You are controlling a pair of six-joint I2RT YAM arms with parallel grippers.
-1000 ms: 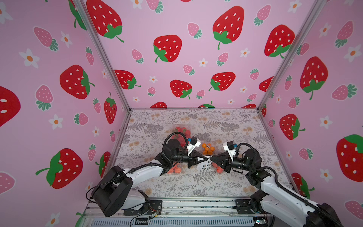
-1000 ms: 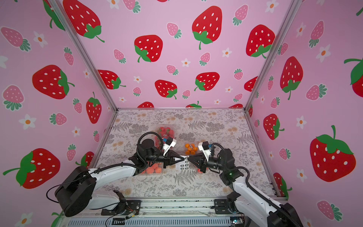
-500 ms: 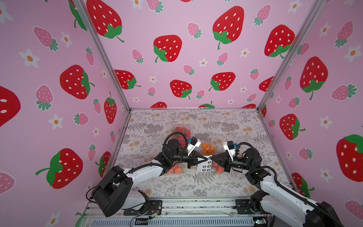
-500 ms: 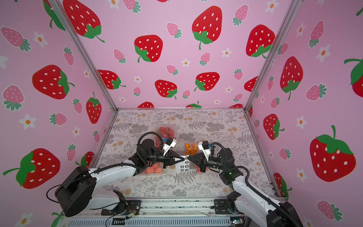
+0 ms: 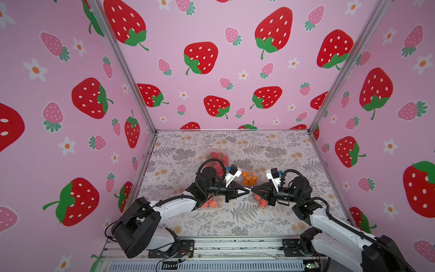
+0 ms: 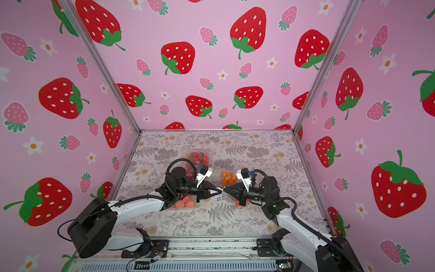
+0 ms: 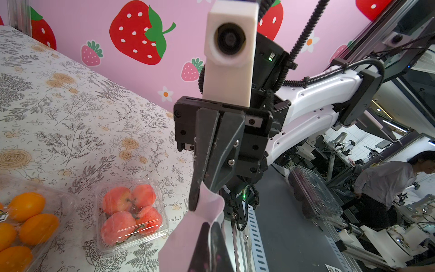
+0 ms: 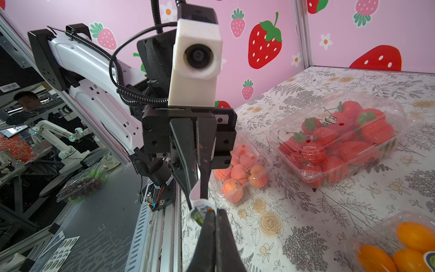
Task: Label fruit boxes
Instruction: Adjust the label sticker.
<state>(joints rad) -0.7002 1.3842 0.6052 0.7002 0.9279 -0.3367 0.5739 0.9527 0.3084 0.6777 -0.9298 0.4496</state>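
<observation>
My left gripper (image 5: 247, 189) and right gripper (image 5: 253, 189) meet tip to tip above the table's middle. In the left wrist view the left gripper (image 7: 209, 227) is shut on a curled white sticker sheet (image 7: 186, 237). Seen from the right wrist, the right gripper (image 8: 215, 211) is shut on a round sticker with coloured print at the sheet's end. Four fruit boxes surround them: strawberries (image 5: 217, 157) behind, oranges (image 5: 249, 178), a large peach box (image 5: 208, 204) under the left arm, and a small peach box (image 7: 130, 214) under the right gripper.
Stickers show on the strawberry lid (image 8: 329, 119) and on the orange box (image 8: 431, 259). A metal rail (image 5: 211, 245) runs along the table's front edge. Pink walls close the other three sides. Spare sticker sheets (image 8: 58, 254) lie below the table.
The sheet was already held up between the arms. The two grippers have come together tip to tip, and the right jaws have closed on the sheet's end.
</observation>
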